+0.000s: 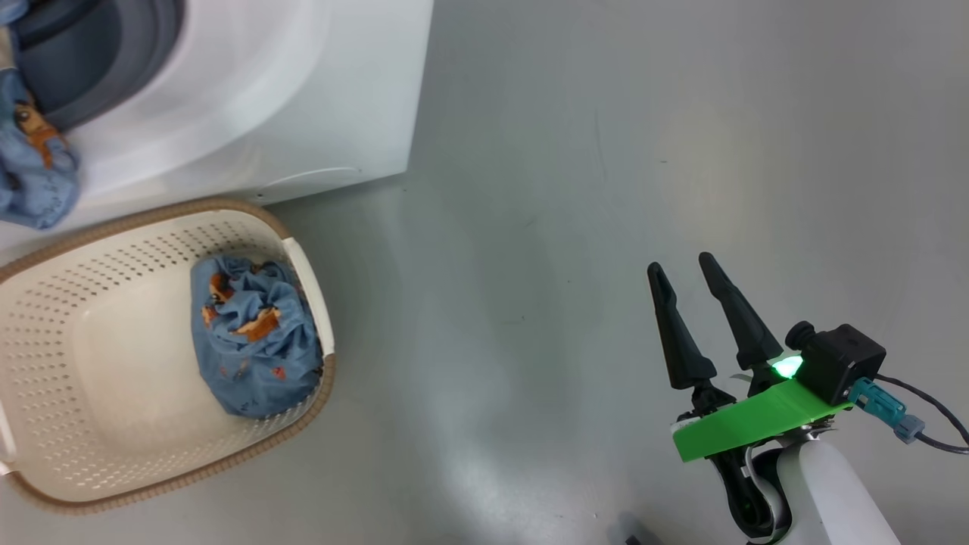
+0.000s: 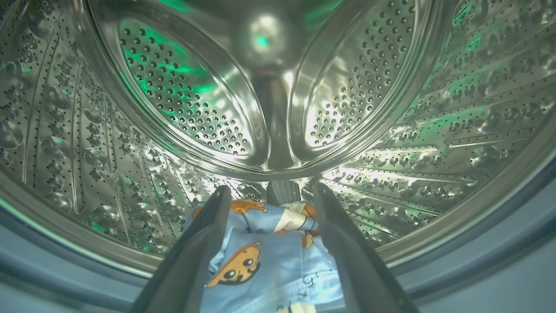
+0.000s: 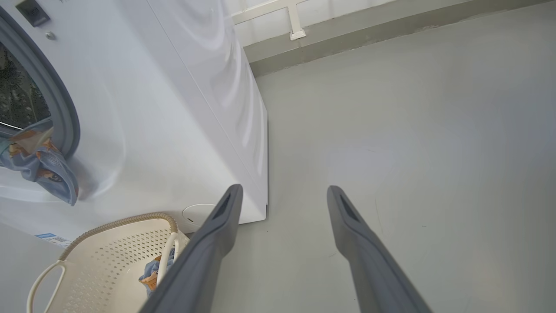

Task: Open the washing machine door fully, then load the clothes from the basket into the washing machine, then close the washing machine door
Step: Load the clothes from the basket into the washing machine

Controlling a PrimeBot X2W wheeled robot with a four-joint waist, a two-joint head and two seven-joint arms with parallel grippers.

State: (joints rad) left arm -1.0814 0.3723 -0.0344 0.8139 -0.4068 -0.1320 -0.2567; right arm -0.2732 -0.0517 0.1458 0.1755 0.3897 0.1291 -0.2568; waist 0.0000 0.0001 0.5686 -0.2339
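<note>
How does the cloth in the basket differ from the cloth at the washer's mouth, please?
The basket cloth is bunched into a ball at the right end of the basket; the washer cloth hangs draped over the gasket. The basket cloth lies free, the washer cloth between the fingers of the left gripper. Both are light blue with orange prints.

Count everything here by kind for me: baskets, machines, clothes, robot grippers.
Basket: 1
Washing machine: 1
Clothes: 2, a bundled piece in the basket, a hanging piece at the machine's mouth
Grippers: 2, left gripper, right gripper
Total: 6
</note>
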